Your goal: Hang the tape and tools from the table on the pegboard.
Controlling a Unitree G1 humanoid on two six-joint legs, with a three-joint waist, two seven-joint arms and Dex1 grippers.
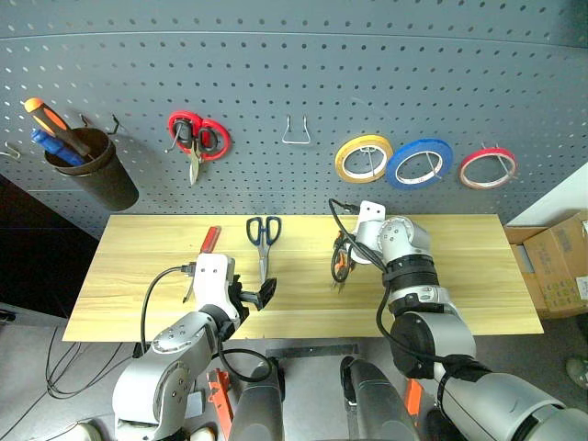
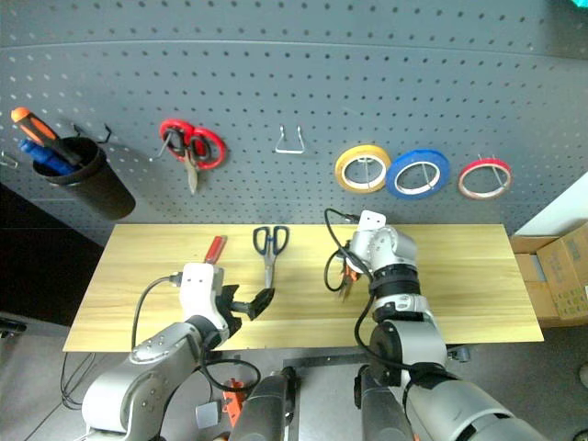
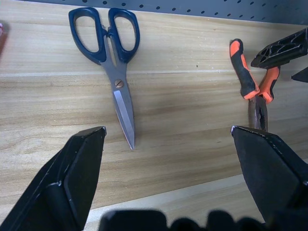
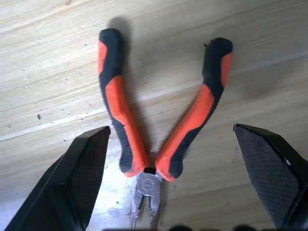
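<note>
Reading any brand or lettering on the tools proved impossible, since none could be made out. The pliers lay flat on the light wood table right of the frame's centre in the head view, their orange-and-black handles splayed into a V; in the right wrist view they sat between the two spread fingers of the right gripper, which hovered over them with its fingers released and touching neither handle. The dark-blue-handled scissors lay near the table's far edge, centre-left in the head view, blades pointing toward the near edge; the left gripper hung just beyond the blade tips, its fingers wide apart and empty, with the pliers off toward one finger. The small red-handled screwdriver rested on the table left of the scissors. On the dark grey pegboard above, the red tape roll hung at the right of the frame beside a blue roll and a yellow roll; red-handled scissors hung upper left, next to a dark cup holding an orange-and-black screwdriver, and a bare wire hook sat at centre.
</note>
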